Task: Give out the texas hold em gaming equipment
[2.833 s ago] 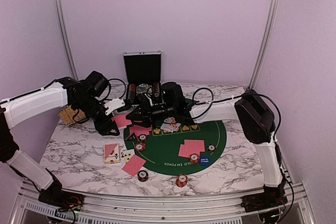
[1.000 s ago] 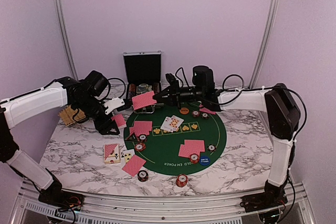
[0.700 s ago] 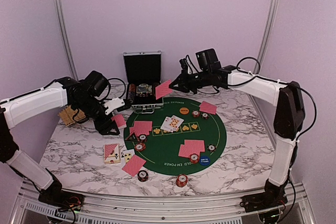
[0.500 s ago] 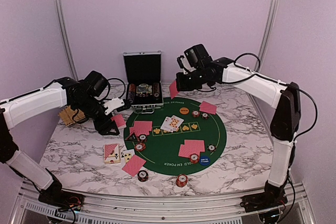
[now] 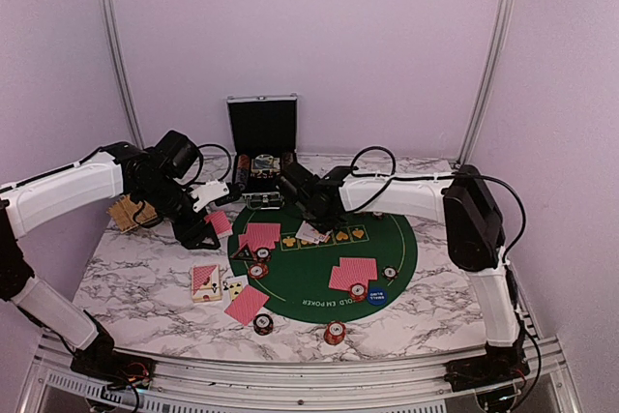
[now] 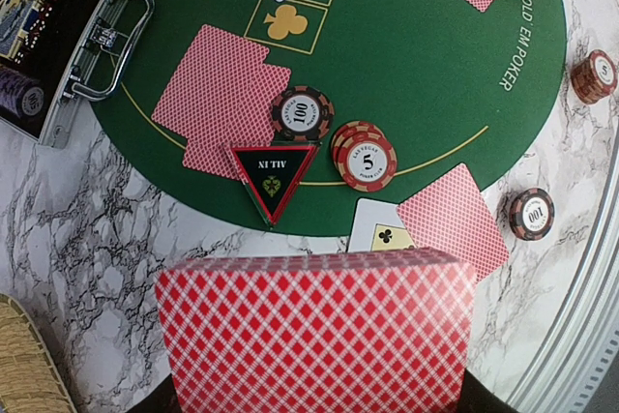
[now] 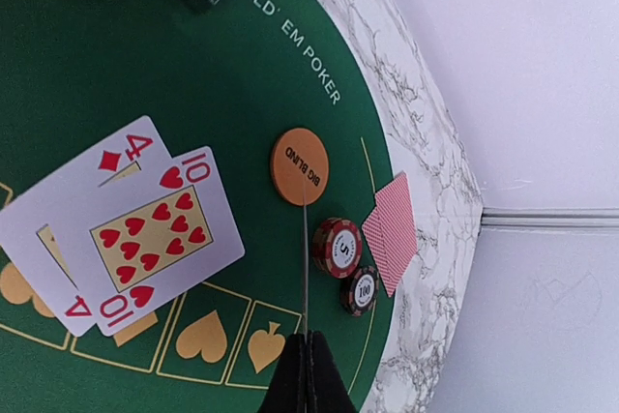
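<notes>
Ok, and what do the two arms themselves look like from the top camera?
Both match: the left arm and right arm have white shells, bulky black joints and looping black cables. The right gripper is slim and black.

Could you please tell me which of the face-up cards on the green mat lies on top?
The ten of hearts; it overlaps the four of diamonds beside it.

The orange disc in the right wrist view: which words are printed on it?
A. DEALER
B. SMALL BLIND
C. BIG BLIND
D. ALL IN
C: the orange disc, lying on the green mat, reads BIG BLIND.
</notes>
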Action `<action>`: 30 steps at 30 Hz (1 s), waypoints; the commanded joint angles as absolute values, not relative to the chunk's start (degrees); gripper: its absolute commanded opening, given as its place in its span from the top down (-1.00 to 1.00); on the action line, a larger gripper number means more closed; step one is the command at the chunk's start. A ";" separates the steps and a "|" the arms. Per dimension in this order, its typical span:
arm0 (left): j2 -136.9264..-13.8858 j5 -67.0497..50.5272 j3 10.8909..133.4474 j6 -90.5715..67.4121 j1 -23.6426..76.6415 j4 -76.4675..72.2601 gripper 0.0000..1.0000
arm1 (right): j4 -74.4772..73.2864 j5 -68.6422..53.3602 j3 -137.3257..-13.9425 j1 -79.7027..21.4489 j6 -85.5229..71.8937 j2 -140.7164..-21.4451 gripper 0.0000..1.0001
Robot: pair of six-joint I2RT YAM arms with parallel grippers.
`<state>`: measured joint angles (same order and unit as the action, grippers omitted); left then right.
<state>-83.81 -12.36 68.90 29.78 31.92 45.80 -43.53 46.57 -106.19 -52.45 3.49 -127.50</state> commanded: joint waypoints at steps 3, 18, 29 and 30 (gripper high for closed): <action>-82.32 -12.39 68.91 29.64 31.64 46.95 1.00 | -38.59 48.76 -102.86 -52.38 8.04 -127.69 1.00; -82.84 -12.49 69.60 29.62 31.64 47.02 1.00 | -33.83 36.74 -97.40 -52.39 7.56 -128.14 1.00; -82.86 -12.51 69.96 29.62 31.64 47.02 1.00 | -32.96 29.67 -95.59 -52.22 5.19 -124.82 0.31; -82.82 -12.56 69.95 29.62 31.64 47.02 1.00 | -32.90 29.05 -95.50 -52.15 4.74 -124.32 0.24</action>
<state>-83.81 -12.36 68.93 29.78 31.92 45.80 -34.20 32.21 -95.57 -52.45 6.70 -128.03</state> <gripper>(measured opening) 0.658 0.330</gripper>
